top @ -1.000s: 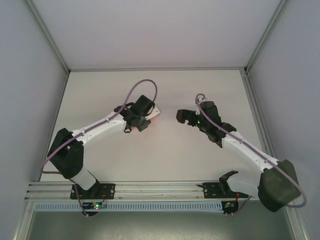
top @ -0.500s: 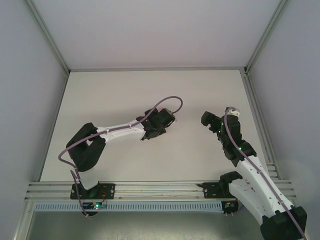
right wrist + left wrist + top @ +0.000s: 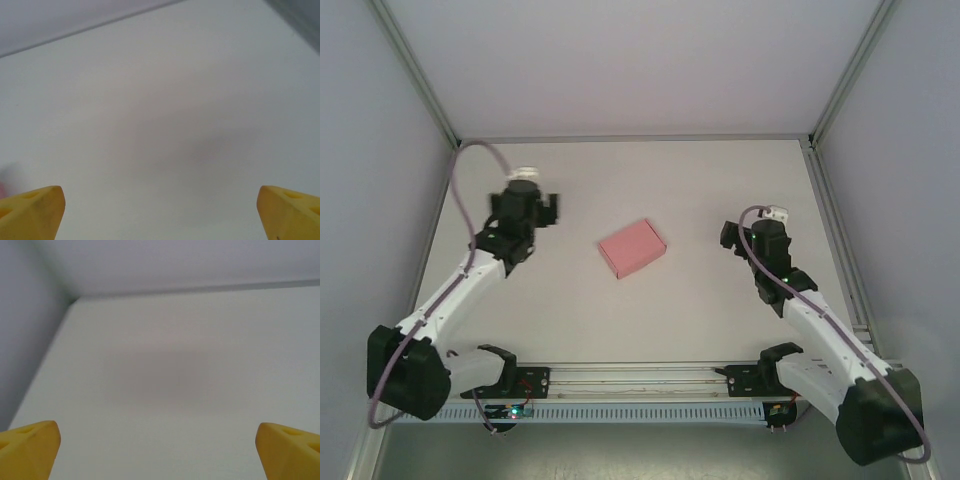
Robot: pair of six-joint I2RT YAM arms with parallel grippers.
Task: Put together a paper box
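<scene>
paper box [image 3: 632, 247]: closed, flat on table [image 3: 720, 180] centre | my left claw [image 3: 160, 442]: at its 10 o'clock, spread apart, empty | my right claw [image 3: 161, 207]: 3 o'clock, apart, empty

paper box [image 3: 632, 247] on table [image 3: 670, 180], between left gripper [image 3: 525, 200] and right gripper [image 3: 757, 230]

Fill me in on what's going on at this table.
Two robot arms are working on a pink paper box. The box lies alone in the middle of the table and looks folded up into a closed box. Neither arm is touching it. The left gripper and the right gripper are both open and empty, each well off to its own side of the box.
</scene>
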